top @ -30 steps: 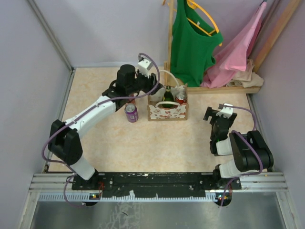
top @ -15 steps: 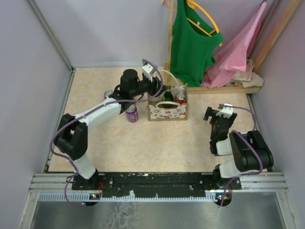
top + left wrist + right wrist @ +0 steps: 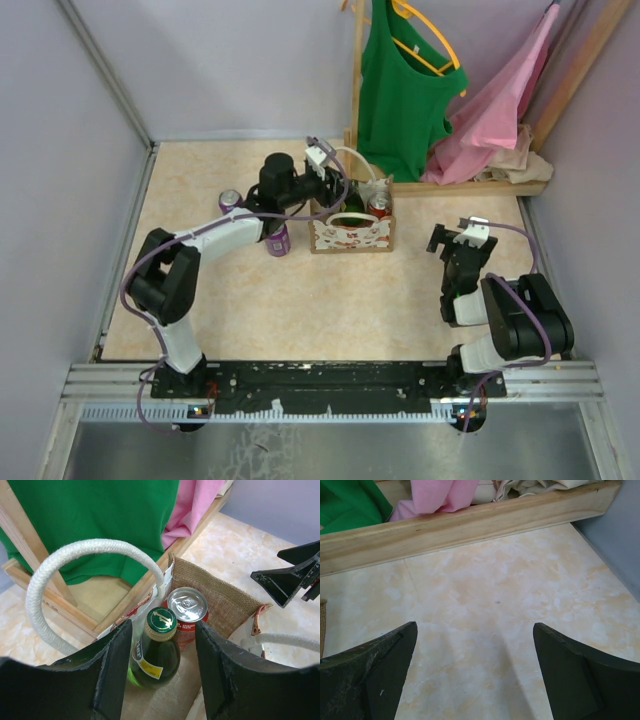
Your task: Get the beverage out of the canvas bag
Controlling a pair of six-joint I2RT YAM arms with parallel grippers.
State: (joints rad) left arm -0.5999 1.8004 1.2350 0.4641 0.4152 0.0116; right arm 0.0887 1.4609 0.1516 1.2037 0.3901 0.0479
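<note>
Bottle [image 3: 156, 652] in canvas bag [image 3: 222, 599], seen between spread left jaws.

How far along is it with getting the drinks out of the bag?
Done: two purple cans stand outside the canvas bag. In hand: the open left end effector straddles the cap of the green bottle, not gripping yet. Left: that bottle and the red can are inside.

We see the canvas bag [image 3: 351, 232] standing upright on the table [image 3: 300, 300], open at the top. It is cream with a red-and-white lace pattern on its front and has white rope handles [image 3: 75, 555]. Inside stand a green glass bottle [image 3: 156, 647] with a green cap and, just beside it, a red can [image 3: 187, 605] with a silver top.
</note>
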